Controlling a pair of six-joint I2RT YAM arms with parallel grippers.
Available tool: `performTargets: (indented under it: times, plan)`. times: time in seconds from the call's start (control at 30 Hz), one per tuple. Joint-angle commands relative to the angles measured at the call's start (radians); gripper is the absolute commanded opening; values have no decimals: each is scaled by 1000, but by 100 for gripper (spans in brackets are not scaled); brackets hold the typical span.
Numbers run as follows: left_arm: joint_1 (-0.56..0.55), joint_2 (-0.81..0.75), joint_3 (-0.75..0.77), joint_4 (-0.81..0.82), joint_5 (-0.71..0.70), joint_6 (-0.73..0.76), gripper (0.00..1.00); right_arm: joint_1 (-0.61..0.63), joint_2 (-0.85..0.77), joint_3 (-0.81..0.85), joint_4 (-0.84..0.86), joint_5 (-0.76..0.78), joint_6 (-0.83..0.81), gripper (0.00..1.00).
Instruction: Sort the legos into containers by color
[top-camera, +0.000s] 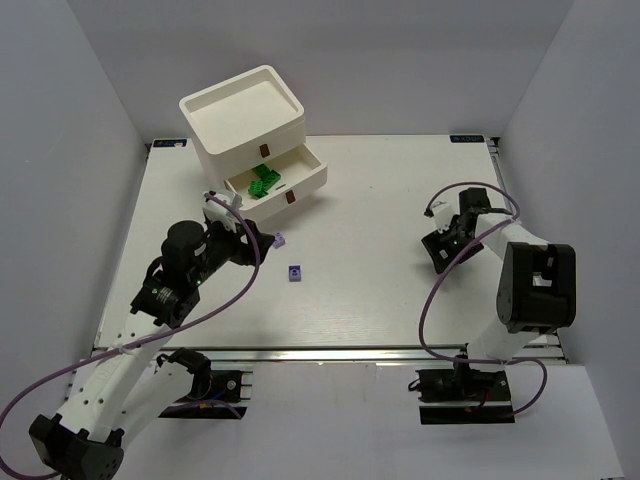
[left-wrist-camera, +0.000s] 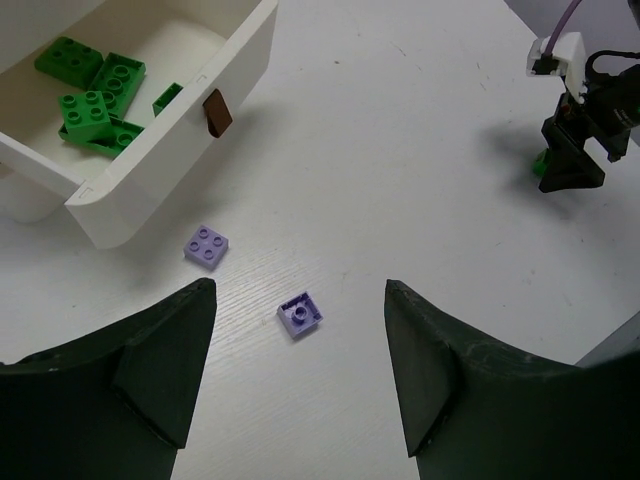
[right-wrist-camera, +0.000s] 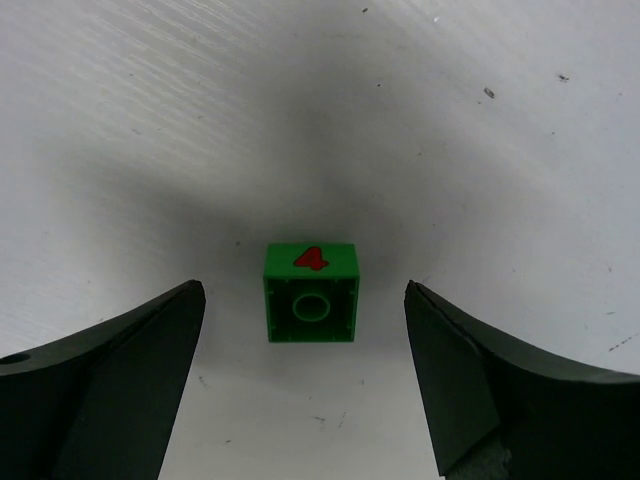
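The white drawer unit (top-camera: 240, 115) stands at the back left with its lower drawer (top-camera: 300, 178) pulled out, and several dark green legos (top-camera: 263, 184) lie in it. They also show in the left wrist view (left-wrist-camera: 95, 95). Two light purple legos lie on the table: one studs up (left-wrist-camera: 205, 245) near the drawer front, one upside down (left-wrist-camera: 301, 314). My left gripper (left-wrist-camera: 300, 375) is open and empty above and just short of them. My right gripper (right-wrist-camera: 303, 290) is open, low over a green lego (right-wrist-camera: 312, 305) marked with a red 4, which lies between the fingers without touching them.
The open drawer's brown handle (left-wrist-camera: 217, 111) faces the purple legos. In the top view the purple legos (top-camera: 294, 272) lie mid-table right of my left gripper (top-camera: 255, 242). My right gripper (top-camera: 438, 250) is at the right side. White walls enclose the table.
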Motion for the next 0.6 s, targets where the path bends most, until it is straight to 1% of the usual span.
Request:
performTargets:
  times: [0.0,0.07,0.1,0.17,0.2,0.27,0.3,0.4,0.47,0.5,0.53,0.57]
  plan:
    - [-4,-14,2,2,-15,11,78,-8,39,46,1,31,-23,83]
    - [-4,-15,1,2,-17,11,78,-13,54,59,-1,27,-26,79]
    - [-4,-17,1,2,-18,10,78,-14,67,60,-2,22,-25,73]
    - [-4,-15,-1,3,-21,11,78,-19,82,77,-15,11,-28,65]
    - [-4,-17,-2,2,-21,11,78,-19,94,83,-28,-1,-29,53]
    - [-4,-14,-1,2,-26,11,78,-22,101,89,-35,-9,-31,41]
    - [-4,-14,-2,3,-27,10,78,-22,101,88,-36,-12,-35,30]
    - [-4,-17,-4,3,-34,10,78,-11,78,89,-42,-47,-46,13]
    - [-4,-23,-4,5,-35,10,78,1,52,100,-70,-93,-64,8]
    - [-4,-26,-4,6,-34,8,78,15,45,132,-85,-145,-69,3]
    - [-4,-32,-8,6,-35,7,78,59,39,152,-117,-168,-71,1]
    - [-4,-35,-10,12,-40,8,78,73,32,171,-127,-188,-63,0]
